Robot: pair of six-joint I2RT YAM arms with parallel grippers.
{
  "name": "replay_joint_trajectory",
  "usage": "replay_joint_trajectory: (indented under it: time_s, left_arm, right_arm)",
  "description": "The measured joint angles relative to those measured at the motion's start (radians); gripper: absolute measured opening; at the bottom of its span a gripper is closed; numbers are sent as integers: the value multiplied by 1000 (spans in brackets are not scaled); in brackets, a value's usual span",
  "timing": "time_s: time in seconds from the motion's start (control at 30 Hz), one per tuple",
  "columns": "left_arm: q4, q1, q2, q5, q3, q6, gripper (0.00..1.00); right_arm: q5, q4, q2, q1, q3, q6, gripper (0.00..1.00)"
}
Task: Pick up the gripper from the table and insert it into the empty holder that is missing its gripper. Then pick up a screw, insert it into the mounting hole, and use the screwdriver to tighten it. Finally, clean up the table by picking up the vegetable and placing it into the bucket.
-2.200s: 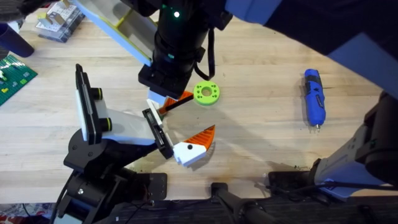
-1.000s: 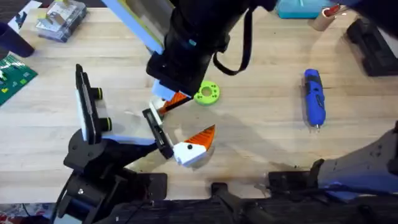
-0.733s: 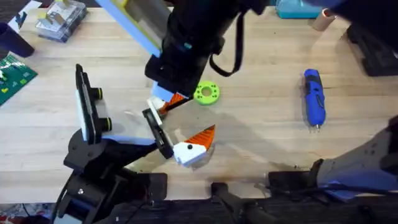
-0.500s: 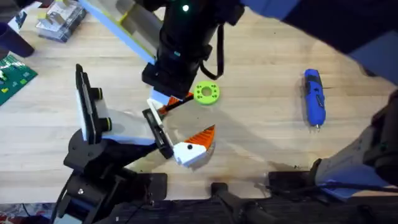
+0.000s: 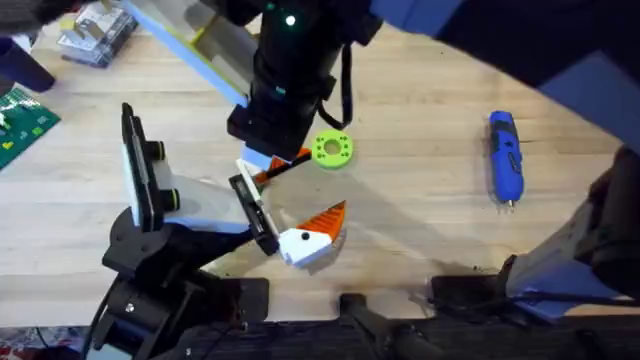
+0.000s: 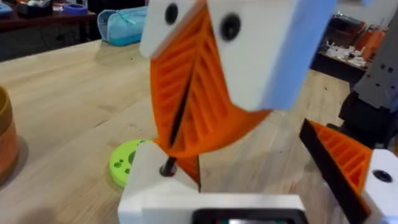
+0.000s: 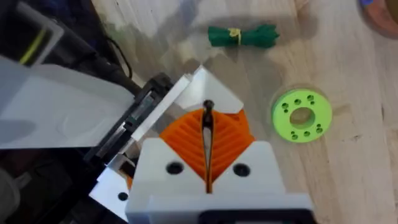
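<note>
My right gripper (image 5: 272,158) reaches across the table's middle, its orange pads shut on a small dark screw (image 7: 208,107). The screw's tip (image 6: 167,168) touches the white block base of the gripper (image 6: 155,194), which sits on my left arm's holder (image 5: 245,200). That gripper's orange wedge is mostly hidden behind my right fingers (image 6: 186,93). My left gripper (image 5: 290,195) stands open, its other orange finger (image 5: 326,217) well apart from the block. The blue screwdriver (image 5: 505,155) lies at the right. The green vegetable bundle (image 7: 242,35) lies beyond the block.
A lime-green ring with holes (image 5: 332,150) lies just right of the right gripper, also the ring (image 7: 301,115). An orange-brown round container (image 6: 6,143) stands at the edge of the left wrist view. Boxes (image 5: 95,30) and a green board (image 5: 22,120) sit at the far left.
The right arm's upper body has swayed a little over the table. Its gripper has stayed at the white block with the screw in it. The left arm has not moved.
</note>
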Motion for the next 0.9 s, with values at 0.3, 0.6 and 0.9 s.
replay_joint_trajectory:
  time_s: [0.3, 0.6, 0.9]
  left_arm:
    - [0, 3, 2, -10, 0, -15, 987]
    - [0, 3, 2, -10, 0, -15, 987]
    - [0, 3, 2, -7, 0, -15, 987]
  right_arm:
    - [0, -4, 34, 0, 0, 0, 14]
    - [0, -3, 34, 0, 0, -1, 14]
    - [0, 35, 34, 0, 0, 0, 14]
